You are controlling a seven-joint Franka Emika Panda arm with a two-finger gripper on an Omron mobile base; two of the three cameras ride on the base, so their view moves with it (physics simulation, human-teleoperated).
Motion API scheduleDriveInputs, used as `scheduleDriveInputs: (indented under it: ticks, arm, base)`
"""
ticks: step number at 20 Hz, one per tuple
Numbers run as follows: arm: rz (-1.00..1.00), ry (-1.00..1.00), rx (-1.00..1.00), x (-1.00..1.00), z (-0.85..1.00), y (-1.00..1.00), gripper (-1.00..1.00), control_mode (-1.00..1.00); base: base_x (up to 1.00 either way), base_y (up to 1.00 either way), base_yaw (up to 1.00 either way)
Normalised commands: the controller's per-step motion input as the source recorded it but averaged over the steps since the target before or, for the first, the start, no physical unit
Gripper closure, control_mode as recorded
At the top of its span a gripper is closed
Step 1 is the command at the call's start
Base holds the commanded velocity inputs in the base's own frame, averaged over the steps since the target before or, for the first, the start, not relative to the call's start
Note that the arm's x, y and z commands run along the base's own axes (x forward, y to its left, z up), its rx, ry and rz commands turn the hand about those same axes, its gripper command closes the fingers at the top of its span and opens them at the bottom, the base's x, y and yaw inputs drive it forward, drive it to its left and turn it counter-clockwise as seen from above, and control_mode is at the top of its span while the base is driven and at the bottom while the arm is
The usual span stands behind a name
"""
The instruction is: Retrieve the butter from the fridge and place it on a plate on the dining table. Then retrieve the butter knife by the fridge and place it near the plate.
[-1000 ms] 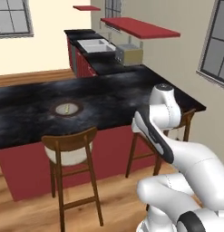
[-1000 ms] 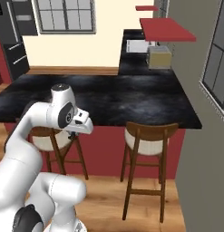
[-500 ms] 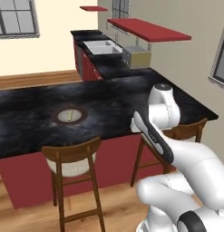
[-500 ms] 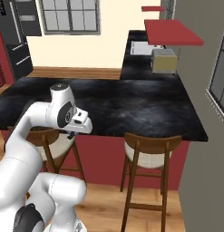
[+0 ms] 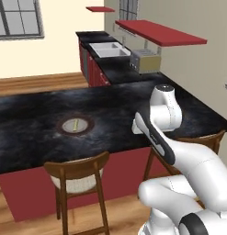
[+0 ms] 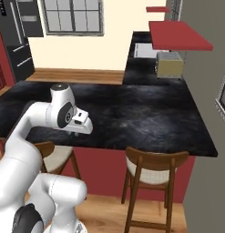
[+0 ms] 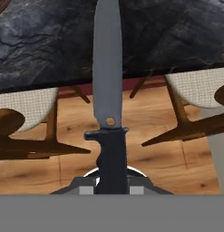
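the gripper [image 7: 111, 181], pinched on the butter knife [image 7: 108, 81] by its dark handle, blade pointing ahead over the dining table [image 5: 36, 124] edge, is well right of the plate [image 5: 75, 125] bearing the butter [image 5: 75, 124].

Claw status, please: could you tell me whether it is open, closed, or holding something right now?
Claw: closed on the butter knife, gripping its dark handle.
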Motion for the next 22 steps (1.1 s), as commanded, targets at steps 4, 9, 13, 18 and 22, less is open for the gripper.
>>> scheduleDriveInputs:
  ticks: [4, 9, 13, 18, 22]
  arm:
    - [0.0, 0.0, 0.0, 0.0, 0.0, 0.0, 1.0, 1.0]
    - [0.0, 0.0, 0.0, 0.0, 0.0, 0.0, 1.0, 1.0]
    - [0.0, 0.0, 0.0, 0.0, 0.0, 0.0, 1.0, 1.0]
    - [0.0, 0.0, 0.0, 0.0, 0.0, 0.0, 1.0, 1.0]
    - [0.0, 0.0, 0.0, 0.0, 0.0, 0.0, 1.0, 1.0]
  base:
    - [0.51, 0.06, 0.03]
    - [0.62, 0.14, 0.02]
    - [0.57, 0.16, 0.01]
    - [0.54, 0.31, 0.0]
    - [0.58, 0.37, 0.0]
